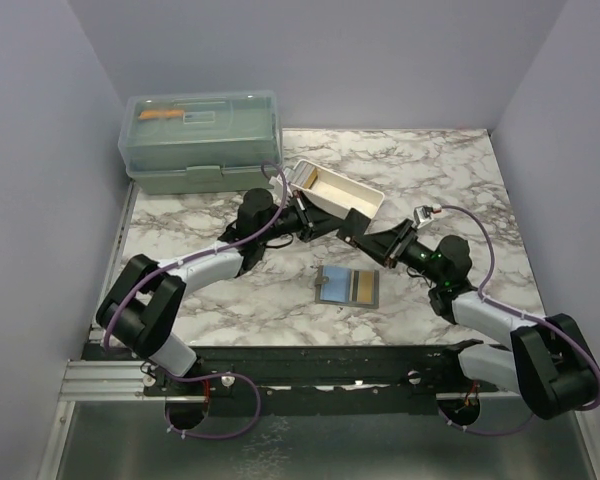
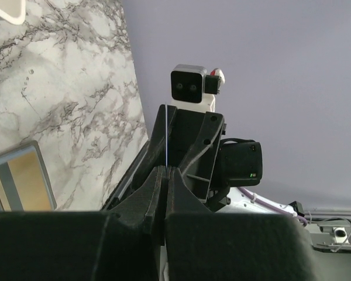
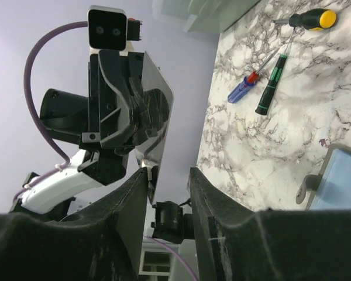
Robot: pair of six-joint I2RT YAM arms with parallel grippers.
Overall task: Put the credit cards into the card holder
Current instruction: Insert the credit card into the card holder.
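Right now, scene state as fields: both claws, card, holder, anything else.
left claw: shut on a thin card, held edge-up
right claw: open, the card's lower edge at its fingertips
card holder: open flat on the table, blue and tan showing
white tray: beyond the claws
green box: far left, lid shut

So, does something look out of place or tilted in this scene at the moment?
Yes. The thin card is tipped steeply instead of lying flat, with the left end effector shut on its edge. Three screwdrivers lie loose at different angles on the marble table, which is odd for a card task.
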